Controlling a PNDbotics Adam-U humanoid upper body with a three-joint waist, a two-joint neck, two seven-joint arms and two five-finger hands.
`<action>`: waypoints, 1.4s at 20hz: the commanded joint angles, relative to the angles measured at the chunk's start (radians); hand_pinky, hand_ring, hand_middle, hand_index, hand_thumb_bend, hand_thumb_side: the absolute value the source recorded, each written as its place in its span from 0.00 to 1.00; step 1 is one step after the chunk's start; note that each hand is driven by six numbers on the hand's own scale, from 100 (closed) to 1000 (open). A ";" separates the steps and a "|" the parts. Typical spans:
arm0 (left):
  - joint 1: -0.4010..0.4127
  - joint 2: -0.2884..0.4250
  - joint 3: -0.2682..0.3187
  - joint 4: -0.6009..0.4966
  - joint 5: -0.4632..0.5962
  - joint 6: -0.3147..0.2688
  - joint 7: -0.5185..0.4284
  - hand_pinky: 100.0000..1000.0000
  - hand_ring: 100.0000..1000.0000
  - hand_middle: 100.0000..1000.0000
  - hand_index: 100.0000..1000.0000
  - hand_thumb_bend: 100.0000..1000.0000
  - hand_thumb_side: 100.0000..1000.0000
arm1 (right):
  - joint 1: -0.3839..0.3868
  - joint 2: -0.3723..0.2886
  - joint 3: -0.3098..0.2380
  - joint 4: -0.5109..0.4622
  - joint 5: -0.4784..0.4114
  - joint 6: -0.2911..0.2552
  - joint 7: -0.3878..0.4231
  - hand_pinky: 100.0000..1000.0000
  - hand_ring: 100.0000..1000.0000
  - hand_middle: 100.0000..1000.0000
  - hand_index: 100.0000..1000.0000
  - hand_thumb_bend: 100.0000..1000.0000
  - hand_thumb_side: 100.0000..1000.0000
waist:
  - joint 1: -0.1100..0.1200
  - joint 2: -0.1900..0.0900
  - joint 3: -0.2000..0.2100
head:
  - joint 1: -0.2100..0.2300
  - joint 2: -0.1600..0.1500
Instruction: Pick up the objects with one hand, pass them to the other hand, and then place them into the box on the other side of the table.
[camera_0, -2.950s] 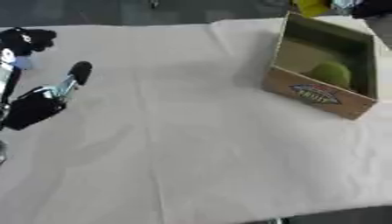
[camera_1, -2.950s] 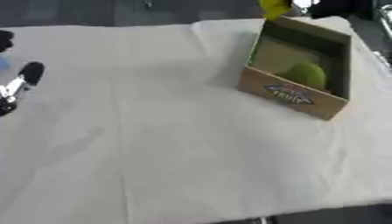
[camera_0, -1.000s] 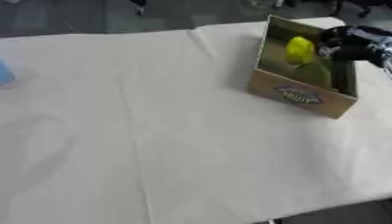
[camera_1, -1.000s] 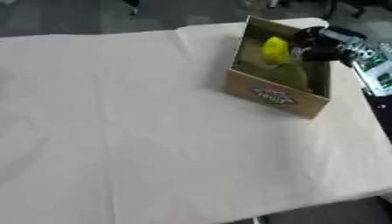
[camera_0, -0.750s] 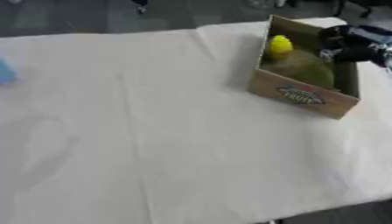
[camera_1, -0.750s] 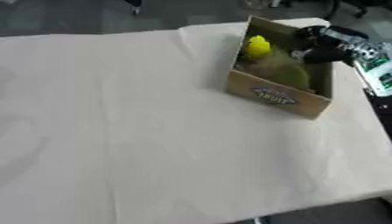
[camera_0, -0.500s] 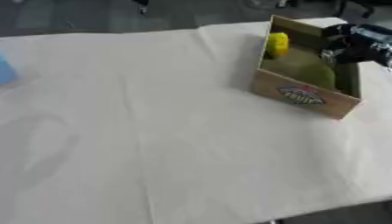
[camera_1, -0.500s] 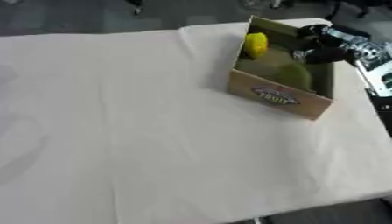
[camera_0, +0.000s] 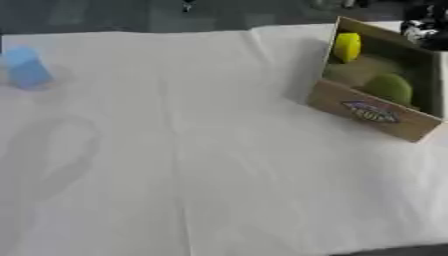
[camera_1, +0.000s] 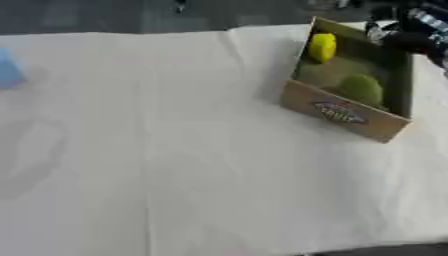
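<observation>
2 objects, a yellow one (camera_0: 346, 46) and a green one (camera_0: 390, 88), lie in the box (camera_0: 372, 111), a blue object (camera_0: 28, 73) waits far left, and the right hand (camera_1: 404, 36) hovers beside the box, its fingers unreadable.

1. A white cloth (camera_0: 219, 150) covers the table, creased in long soft folds across its width.
2. A faint grey shadow (camera_0: 52, 150) lies on the cloth at the near left.
3. Beyond the cloth's far edge a dark floor (camera_0: 131, 15) shows, blurred.
4. A dark strip shows at the near right corner.
</observation>
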 joint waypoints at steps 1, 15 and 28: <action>-0.035 0.070 0.037 0.033 0.003 0.032 -0.013 0.73 0.69 0.62 0.79 0.30 0.59 | -0.004 -0.053 -0.015 -0.059 -0.095 0.024 0.000 1.00 0.80 0.90 0.91 0.00 0.56 | 0.013 -0.009 0.001 | 0.036 0.001; -0.331 0.162 -0.019 0.318 -0.019 0.008 -0.451 0.77 0.76 0.66 0.83 0.39 0.60 | 0.031 -0.081 -0.009 -0.165 -0.187 0.019 -0.045 0.98 0.77 0.87 0.89 0.00 0.44 | 0.018 -0.006 -0.003 | 0.106 -0.008; -0.549 0.087 -0.018 0.670 -0.170 -0.058 -0.683 0.78 0.76 0.68 0.84 0.32 0.42 | 0.041 -0.083 -0.005 -0.189 -0.182 0.016 -0.035 0.99 0.77 0.87 0.88 0.00 0.45 | 0.025 0.018 -0.020 | 0.139 -0.034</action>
